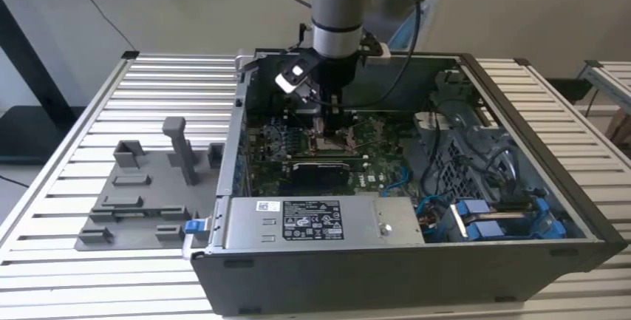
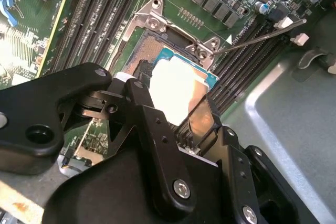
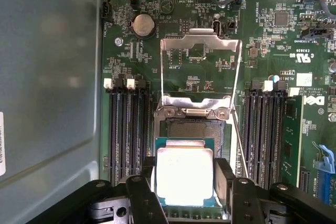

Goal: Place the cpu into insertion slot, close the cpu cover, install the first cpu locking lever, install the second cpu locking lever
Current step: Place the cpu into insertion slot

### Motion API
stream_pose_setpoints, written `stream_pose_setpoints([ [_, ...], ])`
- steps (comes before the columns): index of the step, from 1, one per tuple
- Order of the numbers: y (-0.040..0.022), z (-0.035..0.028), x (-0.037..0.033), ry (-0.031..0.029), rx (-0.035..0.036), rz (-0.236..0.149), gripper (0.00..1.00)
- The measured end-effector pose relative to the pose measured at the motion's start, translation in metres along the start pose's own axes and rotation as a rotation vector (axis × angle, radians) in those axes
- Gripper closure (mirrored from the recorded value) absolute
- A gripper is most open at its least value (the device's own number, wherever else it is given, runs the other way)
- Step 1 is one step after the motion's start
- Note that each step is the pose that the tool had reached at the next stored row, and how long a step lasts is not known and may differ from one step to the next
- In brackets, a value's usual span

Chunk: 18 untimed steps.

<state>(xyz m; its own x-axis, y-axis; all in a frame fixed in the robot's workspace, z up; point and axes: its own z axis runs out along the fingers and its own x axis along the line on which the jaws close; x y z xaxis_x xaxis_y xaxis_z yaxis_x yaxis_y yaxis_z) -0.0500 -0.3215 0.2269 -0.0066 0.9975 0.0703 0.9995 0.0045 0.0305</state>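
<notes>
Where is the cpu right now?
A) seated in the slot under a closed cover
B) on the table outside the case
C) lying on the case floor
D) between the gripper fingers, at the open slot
D: the cpu sits clamped in the gripper, partly over the insertion slot, whose dark centre is partly bare. The cpu cover is swung open, away from the slot.

Your open computer case sits on a slatted table, with a grey fixture on the exterior view's left, a power supply at the case's near edge, and blue cables to the right.
</notes>
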Motion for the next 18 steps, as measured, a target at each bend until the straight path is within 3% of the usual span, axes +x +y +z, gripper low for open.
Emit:
stream_pose_setpoints([
  [18,0.0027,0.0056,-0.0068,0.0,0.0001,0.0,0.46],
])
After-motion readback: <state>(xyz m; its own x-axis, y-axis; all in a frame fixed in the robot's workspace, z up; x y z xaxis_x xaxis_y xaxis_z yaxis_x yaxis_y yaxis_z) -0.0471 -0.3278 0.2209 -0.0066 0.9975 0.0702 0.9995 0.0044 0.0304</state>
